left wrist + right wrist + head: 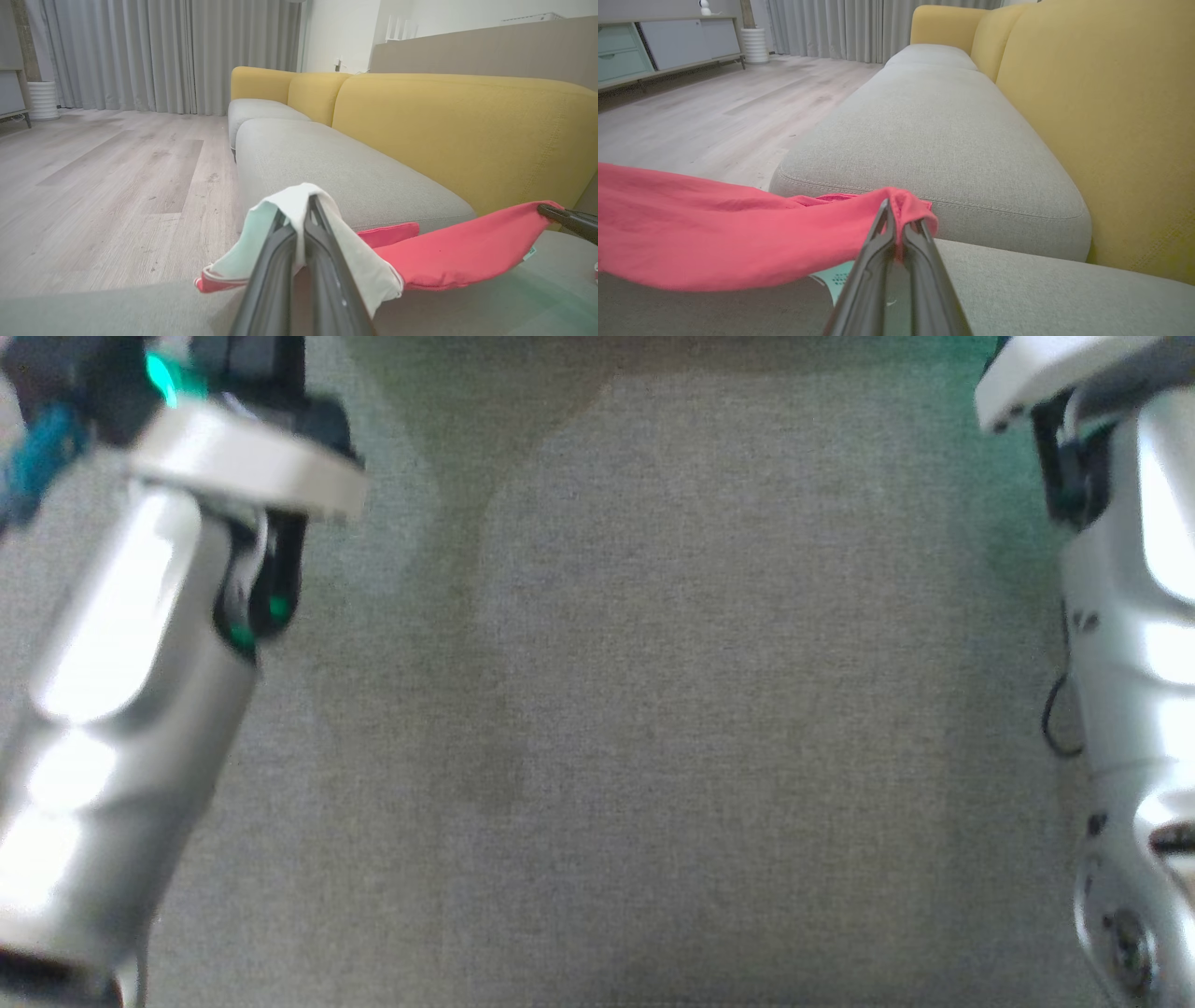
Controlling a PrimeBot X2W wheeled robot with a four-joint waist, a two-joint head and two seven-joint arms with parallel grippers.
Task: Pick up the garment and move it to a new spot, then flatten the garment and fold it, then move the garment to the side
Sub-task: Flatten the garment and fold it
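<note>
The garment (458, 252) is held stretched between the left gripper (299, 219) and the right gripper (899, 224). Each is pinched shut on one end, and the long axis spans above the sofa cushion (1041, 289).

Place: a home living room.
Seating: a long sofa (444, 130) with mustard-yellow backrests and grey woven seat cushions (934, 135); a white wall (341, 32) shows beyond its far end.
Window side: floor-length grey curtains (163, 51) hang in folds across the far end of the room.
Floor: pale wood-look planks (103, 177) run beside the sofa's front edge.
Storage: a low sideboard (658, 46) on thin legs, with mint-green drawer fronts and grey doors, stands across the floor from the sofa.
Decor: a white ribbed cylinder (755, 45) stands on the floor at the sideboard's end, near the curtains; a small white figure (705, 7) sits on the sideboard's top.
</note>
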